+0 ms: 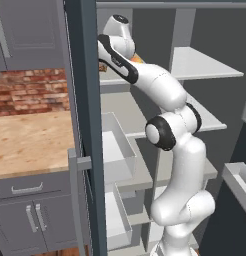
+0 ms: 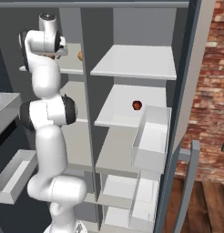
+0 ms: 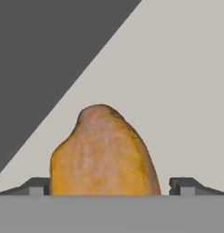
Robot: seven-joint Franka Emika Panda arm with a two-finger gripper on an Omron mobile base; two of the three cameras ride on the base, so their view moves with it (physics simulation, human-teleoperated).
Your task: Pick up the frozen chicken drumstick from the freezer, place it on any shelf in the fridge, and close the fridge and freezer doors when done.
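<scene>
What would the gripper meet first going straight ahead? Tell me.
The frozen chicken drumstick: in the hand view it sits between the fingertips of the open gripper, on a pale shelf. Whether they already touch is unclear.

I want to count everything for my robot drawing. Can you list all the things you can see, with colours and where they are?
Chicken drumstick: one, golden-brown, on a pale shelf, between the finger tips in the hand view.
Orange fruit: one, orange, upper left shelf.
Apple: one, dark red, middle right shelf.
Shelves: several, pale grey, inside the unit.
Door bins: several, clear grey, on the open doors.
Doors: two, slate-grey, both open.
Counter: one, light wood, left of the unit.
Brick wall: red, behind the counter.
Cabinets: grey, below and above the counter.
Arm: one, white, dark joints.
Gripper: one, dark tips either side of the drumstick, apart from it.
</scene>
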